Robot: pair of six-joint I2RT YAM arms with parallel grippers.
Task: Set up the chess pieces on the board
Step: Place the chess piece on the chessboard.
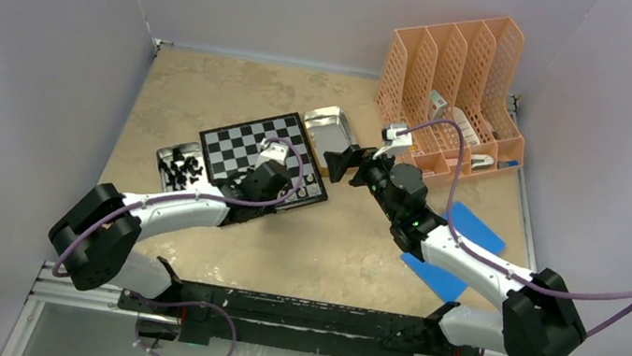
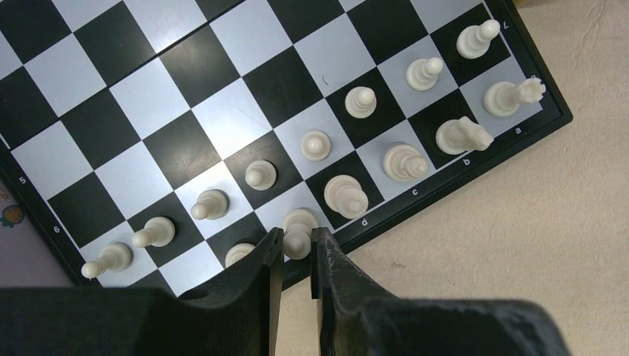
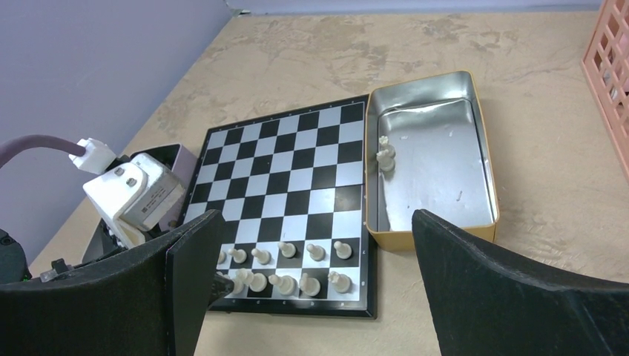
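Observation:
The board (image 1: 242,143) (image 2: 178,148) (image 3: 297,148) lies at mid-table. Pale chess pieces stand along its near edge: a row of pawns (image 2: 261,174) and, behind them, a rook (image 2: 512,96), knight (image 2: 461,135) and bishop (image 2: 404,162). My left gripper (image 1: 270,192) (image 2: 297,248) is shut on a pale piece (image 2: 299,236) standing on an edge-row square. My right gripper (image 1: 335,164) (image 3: 317,230) hovers open beside the metal tray, holding nothing. Two pale pieces lie in the metal tray (image 3: 430,222). Black pieces (image 1: 181,169) sit in a tray left of the board.
The gold-rimmed metal tray (image 1: 330,131) touches the board's far-right side. An orange file organiser (image 1: 454,85) stands at the back right. Blue flat pads (image 1: 475,228) lie under my right arm. Purple walls close in the table on the left, back and right.

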